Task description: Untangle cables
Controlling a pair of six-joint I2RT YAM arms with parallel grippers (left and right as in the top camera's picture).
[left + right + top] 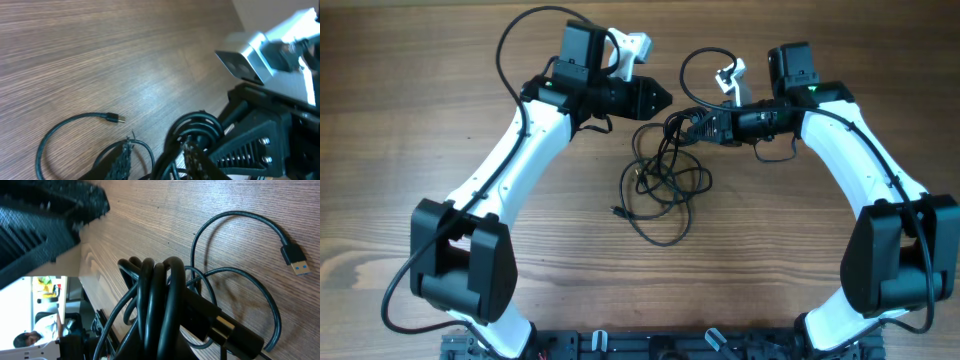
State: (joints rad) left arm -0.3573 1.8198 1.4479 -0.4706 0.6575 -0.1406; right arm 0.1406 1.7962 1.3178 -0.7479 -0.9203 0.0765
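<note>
Seemingly clamped in your right gripper point(692, 127), the limp, light cables point(160, 300) mid-desk want a grasp by the plug end point(294, 261); left gripper's point(660, 97) jaws partly open.

A brown wood-grain table point(410, 100) filled the overhead view, its grain running left to right under even, soft light. Beyond its edge, the right wrist view caught a bright, blurred strip of room point(42, 287) with pale surfaces.

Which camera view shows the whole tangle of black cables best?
The overhead view: the cables lie nearly whole there, loops and loose ends together. The left wrist view catches mainly one arc with a small plug. The right wrist view is close on a tight coil and one blue-tipped plug.
</note>
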